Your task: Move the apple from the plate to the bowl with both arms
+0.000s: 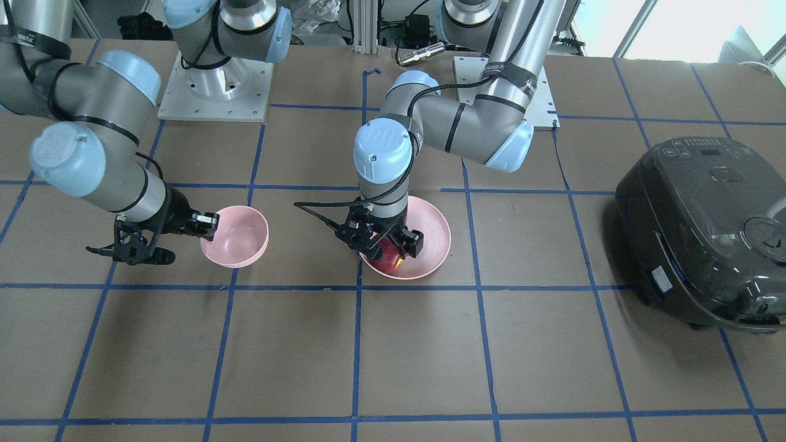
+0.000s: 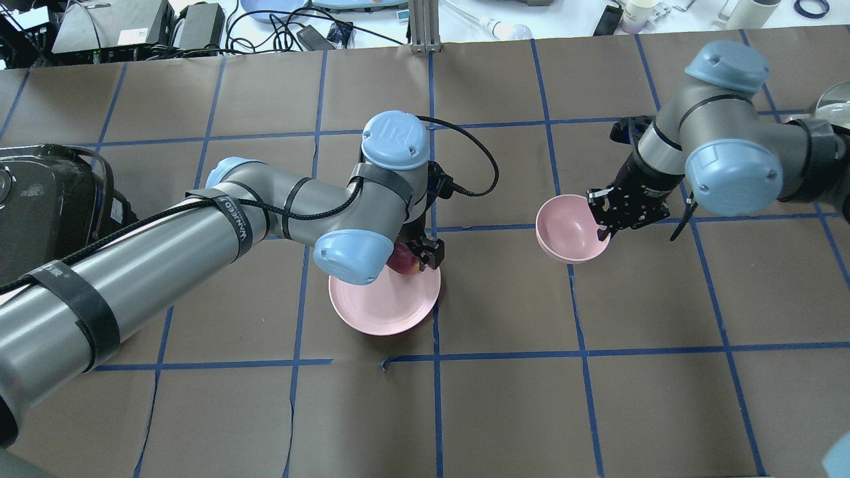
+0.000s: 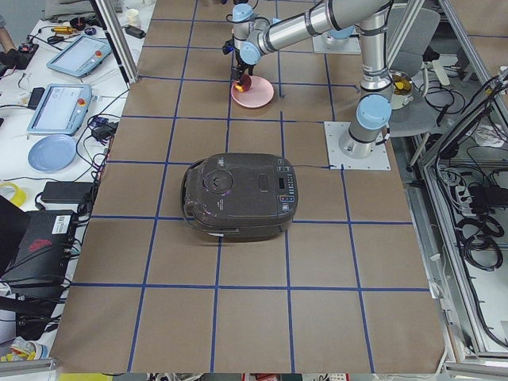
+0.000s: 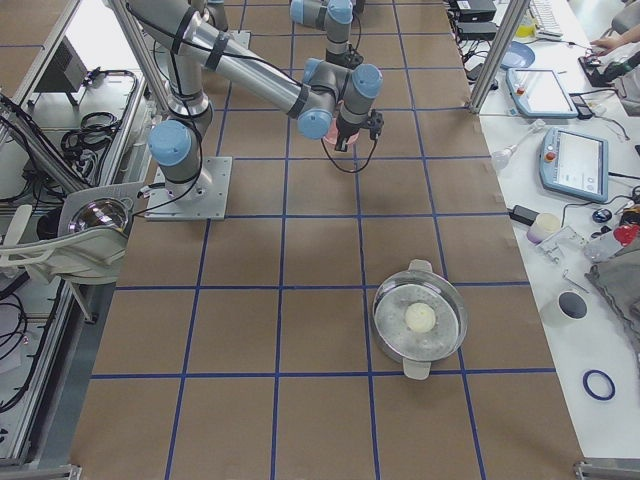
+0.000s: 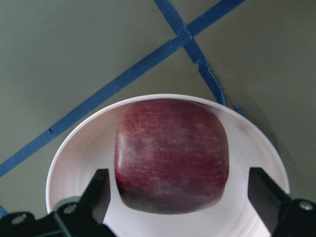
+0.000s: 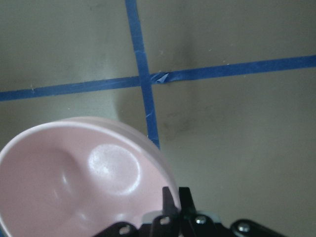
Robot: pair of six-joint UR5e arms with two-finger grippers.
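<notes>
Grasp step: the left gripper (image 5: pixel 180 190) straddles the apple (image 5: pixel 173 153) on the plate (image 5: pixel 69 163), jaws wide. Next, I'd say, close and lift. The right gripper (image 6: pixel 175 197) pinches the bowl (image 6: pixel 59 168) by its rim, jaws narrow.

A brown paper-covered table (image 3: pixel 238 317) gridded with blue tape fills the frame. At its centre sits a dark, glossy rice cooker (image 3: pixel 238 198) with its lid closed. At upper centre, a shallow pale pink round plate (image 3: pixel 262 98) holds a small dark red apple (image 3: pixel 244 82) in its upper-left part. The grey-silver left arm (image 3: pixel 302 28) rises from a square metal base plate (image 3: pixel 337 159) at right and reaches across the top. Its black left gripper (image 3: pixel 240 71) is directly over the apple, too small to tell how the jaws stand. A round blue dish (image 3: pixel 51 152) lies on the white bench (image 3: pixel 20 127) at left.
</notes>
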